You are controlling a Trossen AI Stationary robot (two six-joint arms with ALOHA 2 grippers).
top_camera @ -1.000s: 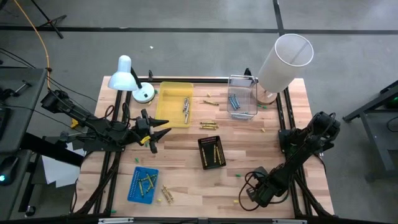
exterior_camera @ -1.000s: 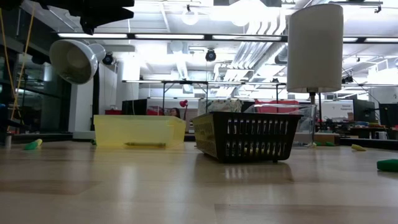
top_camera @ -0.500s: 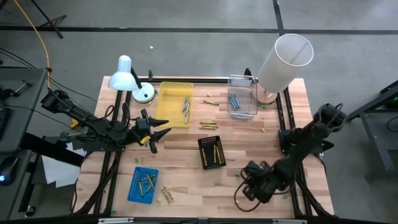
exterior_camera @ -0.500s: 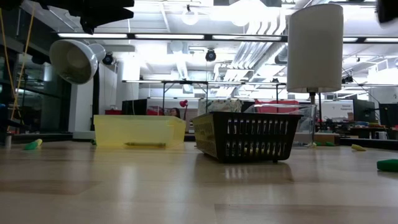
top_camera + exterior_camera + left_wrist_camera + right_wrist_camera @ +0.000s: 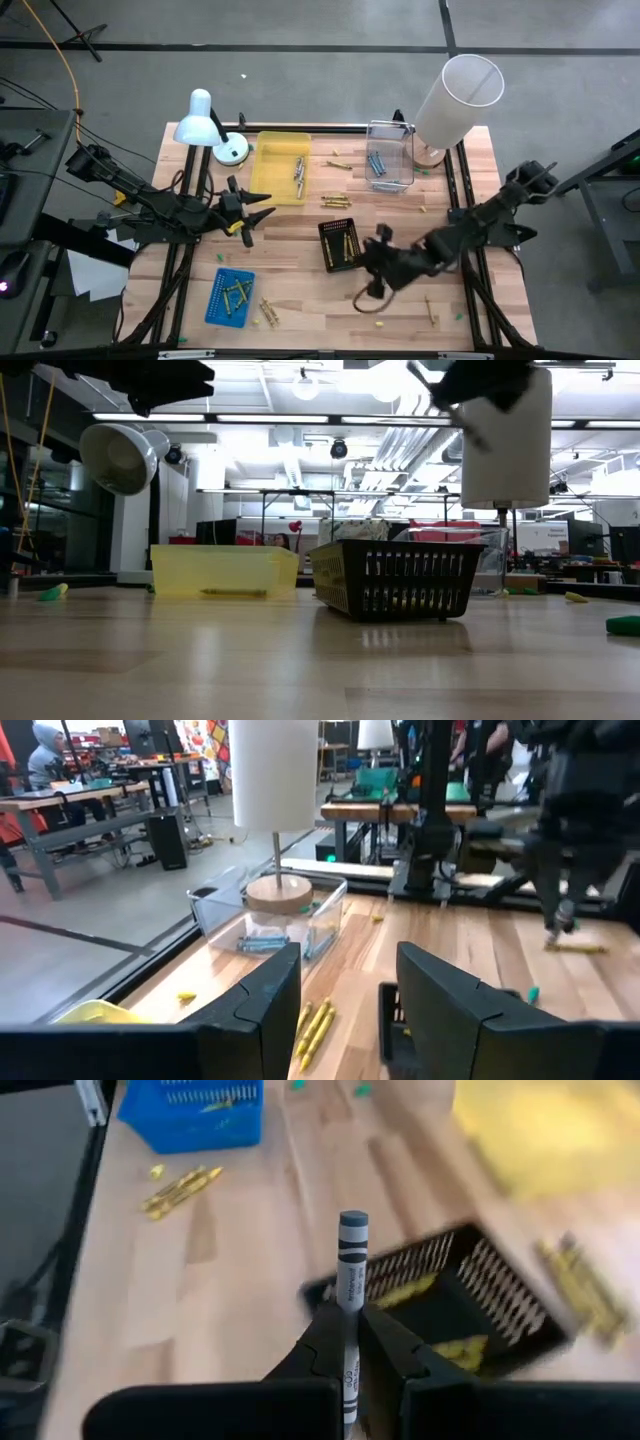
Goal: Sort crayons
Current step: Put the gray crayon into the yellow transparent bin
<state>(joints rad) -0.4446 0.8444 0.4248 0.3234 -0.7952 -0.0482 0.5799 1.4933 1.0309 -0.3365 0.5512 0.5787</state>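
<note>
Right gripper (image 5: 350, 1342) moved inward, grey crayon (image 5: 350, 1295) part-hidden

Floor: grey concrete (image 5: 300, 25) around the wooden table (image 5: 300, 265).
Ceiling: fluorescent strips (image 5: 250, 418) above the table.

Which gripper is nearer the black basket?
Right. The right gripper, shut on a grey crayon, sits just beside the black basket; the left gripper waits farther off, by the yellow tray.

grey crayon (image 5: 351, 1285), black bands | black basket (image 5: 340, 243) | yellow tray (image 5: 281, 167) | blue tray (image 5: 229, 296)
</note>
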